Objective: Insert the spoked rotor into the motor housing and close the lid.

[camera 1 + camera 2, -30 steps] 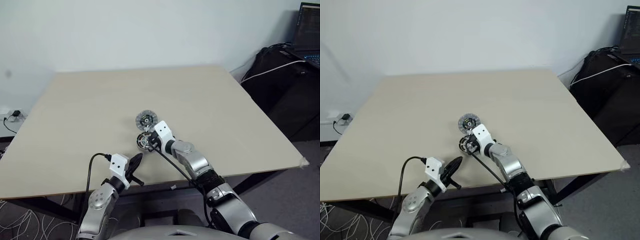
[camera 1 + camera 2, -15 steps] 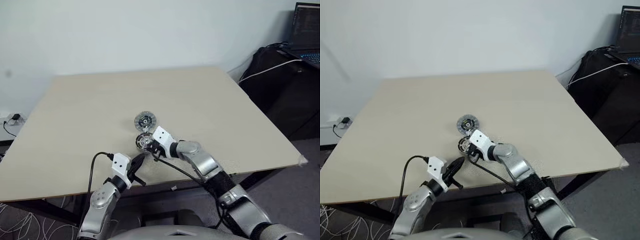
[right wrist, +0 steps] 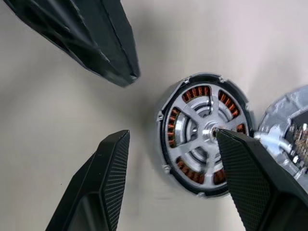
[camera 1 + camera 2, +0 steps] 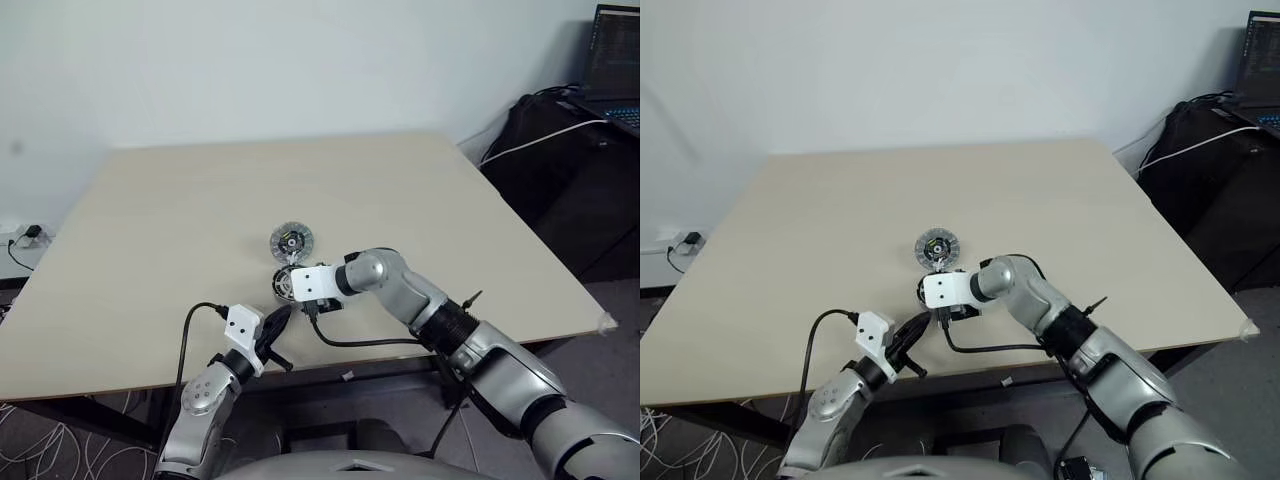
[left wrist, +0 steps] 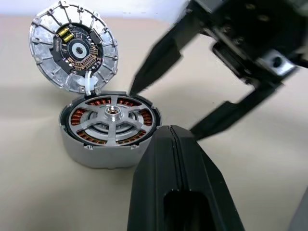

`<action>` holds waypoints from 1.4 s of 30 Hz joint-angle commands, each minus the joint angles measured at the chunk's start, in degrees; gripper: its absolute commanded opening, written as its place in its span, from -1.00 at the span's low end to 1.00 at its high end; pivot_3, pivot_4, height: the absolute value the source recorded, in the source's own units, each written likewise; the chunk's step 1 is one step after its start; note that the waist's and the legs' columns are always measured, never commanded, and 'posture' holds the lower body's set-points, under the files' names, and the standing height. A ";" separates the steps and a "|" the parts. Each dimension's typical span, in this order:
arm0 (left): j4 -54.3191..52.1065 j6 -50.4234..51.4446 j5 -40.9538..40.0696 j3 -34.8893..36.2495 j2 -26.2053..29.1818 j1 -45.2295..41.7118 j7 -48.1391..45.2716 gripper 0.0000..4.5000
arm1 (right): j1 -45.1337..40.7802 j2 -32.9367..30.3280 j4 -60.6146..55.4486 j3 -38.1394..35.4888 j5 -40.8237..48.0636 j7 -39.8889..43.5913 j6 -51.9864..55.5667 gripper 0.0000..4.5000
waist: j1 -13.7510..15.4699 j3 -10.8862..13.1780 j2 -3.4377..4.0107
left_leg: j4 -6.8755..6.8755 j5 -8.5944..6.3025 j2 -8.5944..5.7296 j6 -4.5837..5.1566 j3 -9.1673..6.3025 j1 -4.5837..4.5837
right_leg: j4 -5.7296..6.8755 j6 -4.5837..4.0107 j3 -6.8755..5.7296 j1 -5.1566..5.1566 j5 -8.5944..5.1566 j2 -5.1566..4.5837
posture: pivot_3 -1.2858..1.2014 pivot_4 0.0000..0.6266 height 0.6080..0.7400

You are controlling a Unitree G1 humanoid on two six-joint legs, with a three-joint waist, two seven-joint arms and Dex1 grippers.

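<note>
On the near middle of the table (image 4: 450,200), the spoked rotor (image 5: 111,115) sits seated inside the motor housing (image 5: 91,151), its copper windings showing through the gaps, while the lid (image 5: 73,46) lies open-face up, touching the housing's far side. The right gripper (image 3: 171,180) hangs over the housing, jaws wide and empty; the left gripper (image 4: 276,326) waits just near of it, jaws shut. The lid likely needs a rim grasp, a flip, and squaring over the hub before being pressed down.
</note>
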 commanded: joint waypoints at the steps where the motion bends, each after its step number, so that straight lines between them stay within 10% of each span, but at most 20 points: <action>1: -3.57 0.15 -2.14 -0.24 0.70 0.36 -1.92 -1.00 | -3.90 1.56 3.93 0.84 -2.41 1.71 -4.34 0.37 | 0.00 0.00 0.00 | -0.01 0.00 0.00 0.00 -0.01 0.00 | 0.00 -0.01 0.00 0.00 0.00 0.00 | 0.03 -1.00 1.00; 22: -7.16 3.51 -3.55 -0.26 2.63 2.15 -2.76 -1.00 | -9.23 7.26 21.87 1.33 -9.65 5.72 -11.48 0.37 | -0.22 0.08 0.15 | -0.04 -0.04 -0.01 -0.11 -0.03 0.01 | 0.12 -0.30 0.01 -0.06 0.12 0.01 | 0.03 -1.00 1.00; 32: -7.67 3.85 -3.72 -0.28 2.18 2.47 -2.29 -1.00 | -9.78 8.81 23.66 0.53 -10.67 6.07 -12.53 -0.87 | -0.37 0.08 0.18 | -0.04 -0.02 -0.02 -0.14 -0.04 0.05 | 0.23 -0.32 0.01 -0.08 0.09 0.02 | 0.03 -1.00 1.00; 42: -8.14 4.60 -3.57 -0.39 2.17 2.22 -2.02 -1.00 | -9.06 8.61 23.84 -0.44 -11.19 4.44 -11.85 -0.94 | -0.56 0.13 0.19 | 0.02 0.09 -0.02 -0.29 -0.08 0.12 | 0.81 -0.31 0.06 -0.28 -0.22 0.05 | 0.03 -1.00 1.00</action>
